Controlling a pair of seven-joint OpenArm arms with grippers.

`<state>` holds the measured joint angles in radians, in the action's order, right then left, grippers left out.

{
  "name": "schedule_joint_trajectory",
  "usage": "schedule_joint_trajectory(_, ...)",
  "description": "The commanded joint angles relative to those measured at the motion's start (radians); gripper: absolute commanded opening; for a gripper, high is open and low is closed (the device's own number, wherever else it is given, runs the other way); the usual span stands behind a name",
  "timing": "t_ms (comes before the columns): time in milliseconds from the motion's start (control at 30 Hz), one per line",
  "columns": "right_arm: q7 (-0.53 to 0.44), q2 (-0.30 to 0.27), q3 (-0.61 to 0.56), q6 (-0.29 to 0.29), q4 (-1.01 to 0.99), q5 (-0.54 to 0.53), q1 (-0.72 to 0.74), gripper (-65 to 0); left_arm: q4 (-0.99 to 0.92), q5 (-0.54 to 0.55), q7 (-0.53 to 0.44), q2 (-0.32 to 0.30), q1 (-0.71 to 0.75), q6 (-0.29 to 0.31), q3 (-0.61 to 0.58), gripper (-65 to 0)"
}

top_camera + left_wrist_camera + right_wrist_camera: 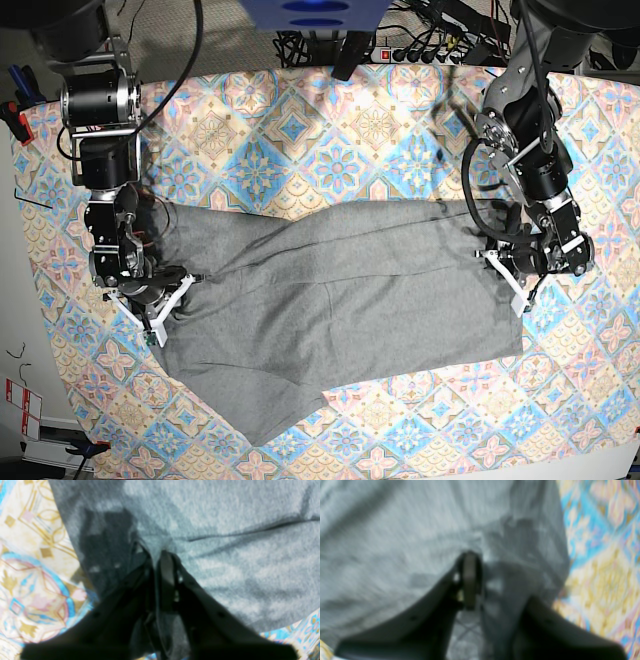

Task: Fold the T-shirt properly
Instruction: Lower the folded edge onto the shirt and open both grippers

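The grey T-shirt [340, 290] lies spread across the middle of the table, with creases and a layer folded over on itself. At the shirt's right edge in the base view, my left gripper [512, 268] is down on the cloth. In the left wrist view its fingers [167, 566] stand almost together, pinching a ridge of T-shirt [225, 555]. My right gripper [163, 300] sits at the shirt's left edge. The right wrist view shows one finger [469, 580] bare, while T-shirt [395, 542] cloth lies in the gap and covers the other finger, the jaws apart.
A patterned pastel tablecloth [330, 140] covers the whole table and shows beside the shirt in both wrist views [30, 567] [602, 567]. Cables and a power strip [430, 48] run along the back edge. Both arm bases stand at the back corners.
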<state>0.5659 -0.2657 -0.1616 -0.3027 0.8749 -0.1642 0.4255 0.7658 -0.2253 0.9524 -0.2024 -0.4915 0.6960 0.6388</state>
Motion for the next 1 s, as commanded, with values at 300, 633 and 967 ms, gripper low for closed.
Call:
schedule_joint_trajectory(300,-0.03,-0.014,0.007,0.0,0.069,-0.01,0.043,-20.1,0.017,0.007,-0.062,-0.035,-0.016,0.002,-0.001,-23.0)
schedule_joint_trajectory(633,-0.027,-0.014,0.007,0.0,0.206,-0.011,0.029,-13.4,0.28,0.019,-0.074,-0.006,0.004,0.002,0.131,-17.2)
schedule_joint_trajectory(967,0.115,-0.011,0.164,0.0,0.332,-0.015,-0.092,-13.4,0.593,0.019,0.06,0.062,0.185,0.002,0.155,-17.1)
